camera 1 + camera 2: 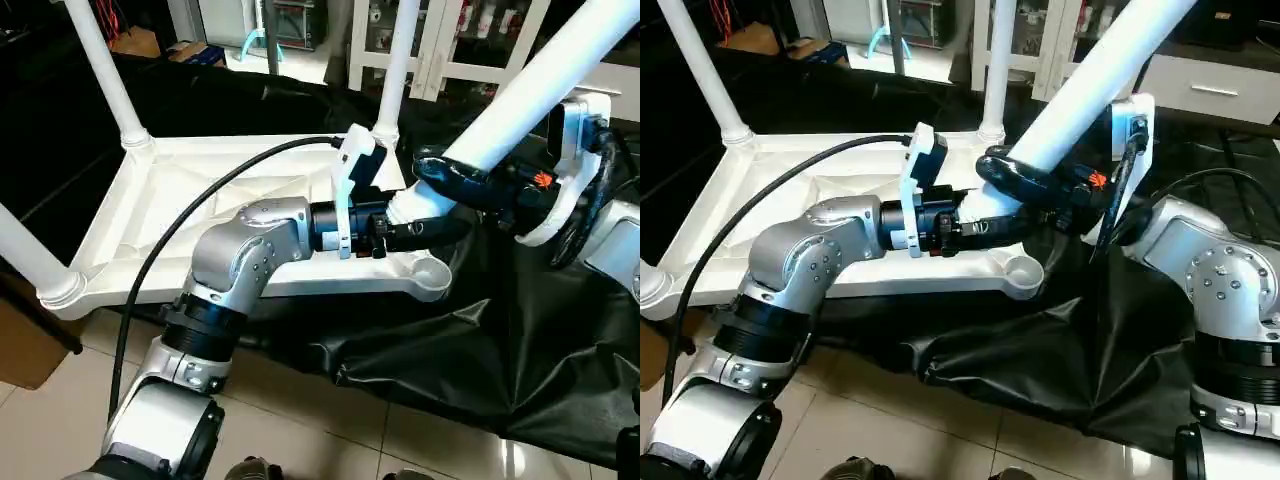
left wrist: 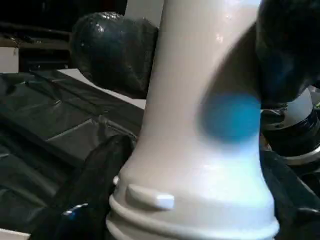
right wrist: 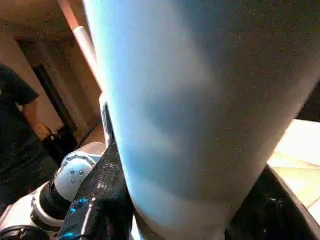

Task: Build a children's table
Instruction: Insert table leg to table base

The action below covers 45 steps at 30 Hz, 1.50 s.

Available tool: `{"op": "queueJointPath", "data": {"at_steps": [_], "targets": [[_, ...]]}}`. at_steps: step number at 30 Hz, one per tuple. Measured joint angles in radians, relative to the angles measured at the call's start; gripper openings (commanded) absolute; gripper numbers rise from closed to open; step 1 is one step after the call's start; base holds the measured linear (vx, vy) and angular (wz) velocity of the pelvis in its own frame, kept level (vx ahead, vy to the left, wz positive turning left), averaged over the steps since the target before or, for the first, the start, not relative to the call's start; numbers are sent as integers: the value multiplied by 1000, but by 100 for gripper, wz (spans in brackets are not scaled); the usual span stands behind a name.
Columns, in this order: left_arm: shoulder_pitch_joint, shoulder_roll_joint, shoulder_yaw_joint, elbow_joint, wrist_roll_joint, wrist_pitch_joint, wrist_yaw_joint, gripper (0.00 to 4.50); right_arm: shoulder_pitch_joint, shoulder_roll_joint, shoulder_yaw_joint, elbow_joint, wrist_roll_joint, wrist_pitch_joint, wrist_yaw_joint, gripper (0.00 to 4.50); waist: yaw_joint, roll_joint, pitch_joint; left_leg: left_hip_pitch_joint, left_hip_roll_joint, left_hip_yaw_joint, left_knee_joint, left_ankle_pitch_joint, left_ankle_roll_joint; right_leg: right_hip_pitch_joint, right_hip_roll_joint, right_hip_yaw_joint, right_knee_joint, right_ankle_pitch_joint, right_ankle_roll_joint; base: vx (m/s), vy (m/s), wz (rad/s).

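Both grippers, left [image 1: 425, 232] and right [image 1: 455, 180], are clasping the thick end of the fourth leg [image 1: 540, 85], tilting it just above the near right corner socket [image 1: 432, 272] of the upturned table top [image 1: 180, 200].

- all-white table top [image 1: 200, 190], ribbed underside
- white legs [image 1: 545, 75], plain
- black fingers [image 1: 450, 180], silver forearms [image 1: 245, 255]
- glossy black sheet [image 1: 480, 350] underneath
- pale beige floor tiles [image 1: 60, 420]

- Near corner socket [image 1: 432, 272] lies open, nothing in it.
- The slanted leg [image 1: 540, 85] and three upright legs (corner posts) fence the tabletop [image 1: 200, 200].
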Motion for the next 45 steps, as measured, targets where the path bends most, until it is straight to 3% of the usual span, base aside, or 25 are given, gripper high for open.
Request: {"op": "queueJointPath", "data": {"at_steps": [5, 9, 12, 18, 20, 23, 26, 29, 39, 40, 45], "targets": [[13, 17, 20, 4, 3, -8, 22, 413, -24, 23, 0, 47, -38, -52, -29, 187, -3, 1, 0, 0, 0, 0, 1, 0, 0, 0, 0, 0, 1, 0, 0, 0, 0, 0], [87, 110, 14, -12, 18, -12, -30, 447, -33, -18, -10, 105, -112, -113, -47, 187, -3, 2, -2, 0, 0, 0, 1, 0, 0, 0, 0, 0, 1, 0, 0, 0, 0, 0], [143, 156, 11, -12, 39, -39, -47, 450, -15, -84, -11, 123, -164, -127, -29, 186, 2, 2, -2, -2, 0, -1, 1, 0, 0, -1, 0, 0, 1, 0, 0, 0, 0, 0], [133, 163, 69, -4, 66, -155, -13, 450, 34, -134, 53, 141, -261, -181, 22, 186, -2, 2, -2, -2, 0, -1, 3, 0, 0, 0, 0, 0, 1, 0, 0, 0, 0, 0], [125, 203, 25, 27, 164, -285, 10, 450, 33, -118, 65, 181, -331, -259, -7, 186, -10, 1, -3, -2, 0, -1, 3, 0, -1, 0, 0, 0, 1, 2, 3, 0, 0, 0], [144, 247, -75, 71, 275, -390, -11, 450, 34, -59, 64, 211, -372, -327, -53, 186, -25, 1, -4, -2, 0, -2, 3, -1, -4, 0, 0, 1, 1, 3, 9, 0, 0, 0], [167, 234, -169, 112, 336, -444, -44, 450, 40, -54, 112, 212, -424, -379, -64, 186, -28, -1, -4, -3, 0, -2, 3, -1, -4, -1, 0, 1, 0, 4, 8, 0, 0, 0], [166, 200, -184, 166, 344, -466, -69, 450, 49, -53, 157, 225, -484, -402, -82, 186, -27, -1, -4, -4, 0, -2, 3, -1, -3, -1, 0, 1, 0, 4, 8, 0, 0, 0], [45, 133, -209, 473, 452, -626, 6, 450, 85, -26, 165, 185, -506, -433, -62, 186, -34, 1, -5, -3, 0, -2, 3, 0, -3, -1, 0, 1, 0, 4, 8, 0, 0, 0], [36, 132, -209, 508, 458, -635, 9, 422, 94, -26, 171, 177, -506, -433, -55, 186, -35, 1, -5, -3, 0, -2, 3, 0, -3, -1, 0, 1, 0, 4, 8, 0, 0, 0], [2, 132, -206, 635, 481, -669, 4, 395, 107, -23, 177, 161, -506, -433, -41, 186, -36, 1, -5, -3, 0, -3, 3, 0, -3, -1, 0, 0, 0, 5, 7, 0, 0, 0]]}}
